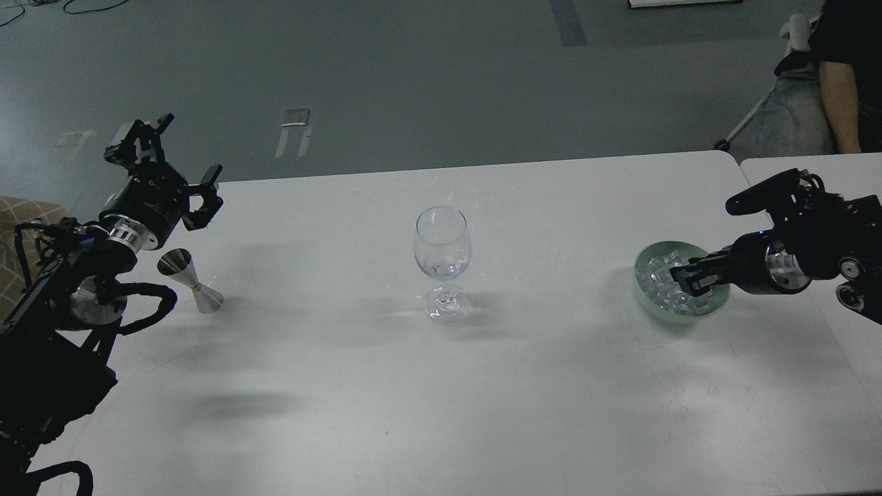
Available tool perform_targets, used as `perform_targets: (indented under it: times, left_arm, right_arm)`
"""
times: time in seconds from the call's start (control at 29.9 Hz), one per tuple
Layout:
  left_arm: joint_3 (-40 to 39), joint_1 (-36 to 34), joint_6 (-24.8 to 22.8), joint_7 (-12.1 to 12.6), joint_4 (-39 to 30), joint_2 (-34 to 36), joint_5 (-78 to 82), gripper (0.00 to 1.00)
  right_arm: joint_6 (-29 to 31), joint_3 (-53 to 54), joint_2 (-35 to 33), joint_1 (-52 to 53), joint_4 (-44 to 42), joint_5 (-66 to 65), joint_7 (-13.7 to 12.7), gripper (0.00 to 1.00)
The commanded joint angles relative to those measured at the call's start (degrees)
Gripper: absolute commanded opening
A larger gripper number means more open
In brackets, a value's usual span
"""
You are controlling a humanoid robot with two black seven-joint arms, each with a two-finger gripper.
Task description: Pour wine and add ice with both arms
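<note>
A clear stemmed wine glass (442,244) stands upright at the table's middle. The ice (658,279), a heap of small clear cubes, fills a pale green bowl (648,303) at the right. My right gripper (684,281) reaches into that bowl from the right, its dark fingers drawn together on a cube just above the heap. My left gripper (177,157) is open and empty, raised over the table's far left edge. Below it stands a small steel jigger (189,279). I can make out no wine.
A second white table (778,165) joins on the right, under my right arm. A person (844,76) sits beyond it at the top right. Grey floor lies past the far edge of the white table (482,386).
</note>
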Motion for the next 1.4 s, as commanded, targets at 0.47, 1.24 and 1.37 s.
perform_targets:
  times: [0.47, 1.24, 1.37]
  left_arm:
    - [0.0, -0.1, 0.0, 0.0, 0.0, 0.0, 0.1, 0.99]
    - [0.0, -0.2, 0.0, 0.0, 0.0, -0.2, 0.1, 0.99]
    - [0.0, -0.2, 0.0, 0.0, 0.0, -0.3, 0.1, 0.99]
  right_arm:
    - [0.0, -0.1, -0.1, -0.3, 0.0, 0.2, -0.1, 0.0]
    - [0.0, 2.4, -6.6, 1.5, 5.9, 1.2, 0.3, 0.0]
    - [0.0, 6.1, -8.8, 1.7, 7.8, 2.4, 0.3, 0.0]
